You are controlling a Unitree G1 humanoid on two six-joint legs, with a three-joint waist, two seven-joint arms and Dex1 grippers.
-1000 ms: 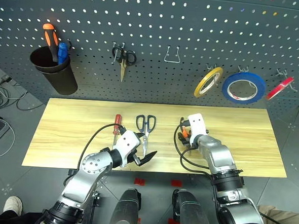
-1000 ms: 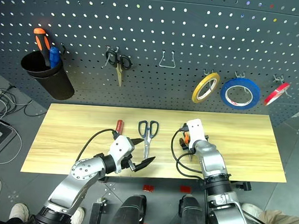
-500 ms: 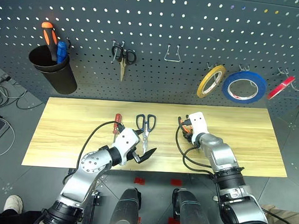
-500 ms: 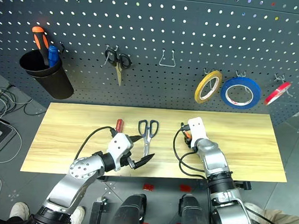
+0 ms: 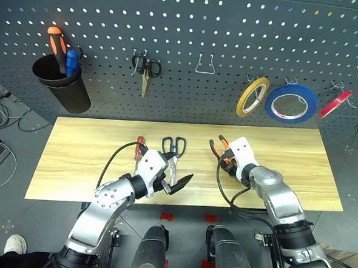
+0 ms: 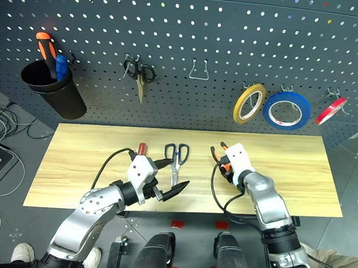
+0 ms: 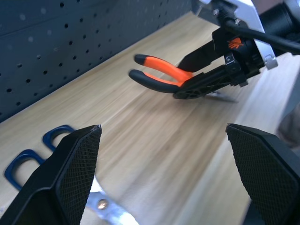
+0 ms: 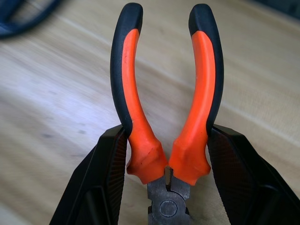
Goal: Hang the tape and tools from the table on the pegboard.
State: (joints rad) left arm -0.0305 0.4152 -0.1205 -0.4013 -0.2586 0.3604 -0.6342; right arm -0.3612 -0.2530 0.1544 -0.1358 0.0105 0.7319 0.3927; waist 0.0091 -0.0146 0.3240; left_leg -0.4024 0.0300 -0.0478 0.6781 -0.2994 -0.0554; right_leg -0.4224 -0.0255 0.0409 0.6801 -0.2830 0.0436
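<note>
**Pliers gripped and off the table; other tools still lying**

Screwdriver [image 5: 140, 147] and scissors [image 5: 174, 151] lie on the table [image 5: 74, 158], side by side. Left gripper [image 5: 177, 181], fingers spread wide and holding nothing, hangs at 6 o'clock of the scissors. Right gripper [image 8: 164, 154] clamps the pliers [image 8: 164, 112] by the handles. Tape [image 5: 253, 96] hangs on the pegboard [image 5: 192, 25], at 1 o'clock of the pliers.

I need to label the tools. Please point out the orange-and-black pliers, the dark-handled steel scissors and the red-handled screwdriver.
orange-and-black pliers [image 8: 140, 108]: right wrist view, orange handle.
dark-handled steel scissors [image 6: 176, 152]: right eye view, finger loops.
red-handled screwdriver [image 6: 141, 148]: right eye view, red handle.
</note>
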